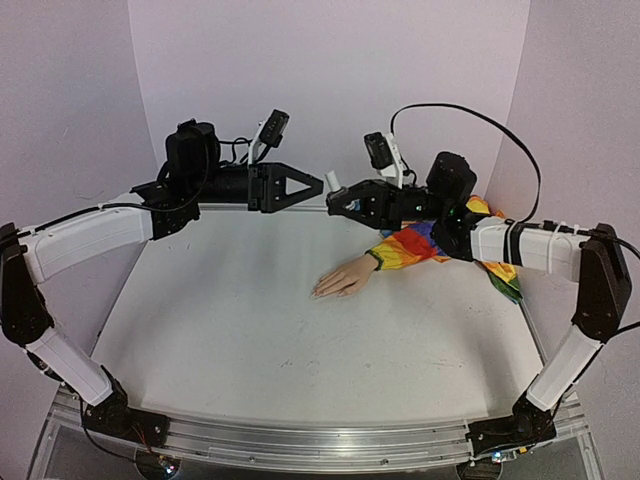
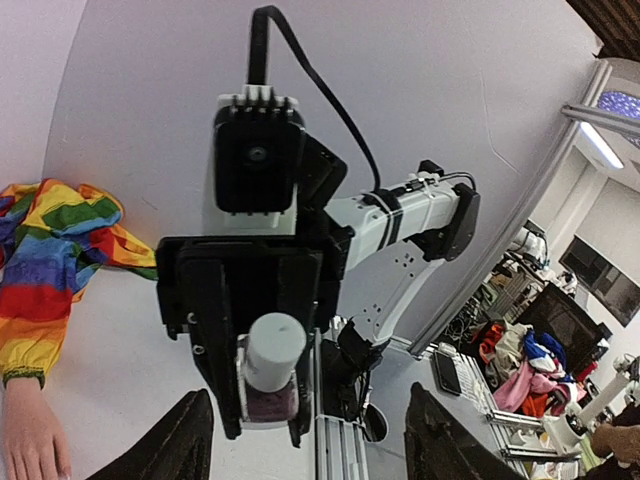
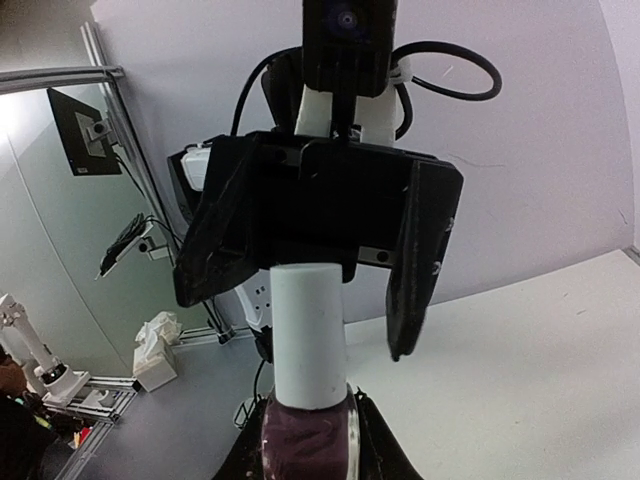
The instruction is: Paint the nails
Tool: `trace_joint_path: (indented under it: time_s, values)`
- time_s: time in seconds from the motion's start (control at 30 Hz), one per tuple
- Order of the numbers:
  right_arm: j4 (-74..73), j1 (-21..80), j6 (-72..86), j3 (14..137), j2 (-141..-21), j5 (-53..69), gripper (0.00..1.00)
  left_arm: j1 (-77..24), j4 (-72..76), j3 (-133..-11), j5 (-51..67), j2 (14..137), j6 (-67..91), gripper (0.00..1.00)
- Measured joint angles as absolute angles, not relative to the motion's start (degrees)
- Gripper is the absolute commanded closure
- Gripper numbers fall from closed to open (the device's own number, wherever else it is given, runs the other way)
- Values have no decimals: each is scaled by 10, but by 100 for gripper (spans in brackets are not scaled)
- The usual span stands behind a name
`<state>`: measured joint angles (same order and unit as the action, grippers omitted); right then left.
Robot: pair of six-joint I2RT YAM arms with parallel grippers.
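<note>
The pale mannequin hand lies palm down on the table, with its rainbow sleeve running back to the right. Its nails are too small to tell apart. My right gripper is held above and behind the hand, shut on a dark purple polish bottle with a white cap. My left gripper is open and faces the bottle, its fingers on either side of the cap without touching it. In the left wrist view the bottle sits in the right gripper's fingers.
The rainbow sleeve and part of the hand show at the left of the left wrist view. A black cable arcs over the right arm. Pale walls close in the table at the back and sides.
</note>
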<state>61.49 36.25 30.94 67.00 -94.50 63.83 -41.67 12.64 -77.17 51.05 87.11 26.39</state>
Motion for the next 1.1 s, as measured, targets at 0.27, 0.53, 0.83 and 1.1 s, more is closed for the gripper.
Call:
trace_joint_path:
  time_s: [0.27, 0.53, 0.83, 1.1]
  values:
    - [708, 362, 392, 670, -971, 663, 100, -430, 163, -790, 530, 891, 257, 49]
    - [747, 362, 427, 670, -982, 670, 100, -436, 176, -813, 528, 922, 256, 55]
    - [763, 363, 438, 670, -986, 672, 100, -436, 183, -822, 514, 931, 256, 95]
    - [667, 355, 345, 669, -974, 605, 100, -435, 157, -819, 438, 931, 235, 100]
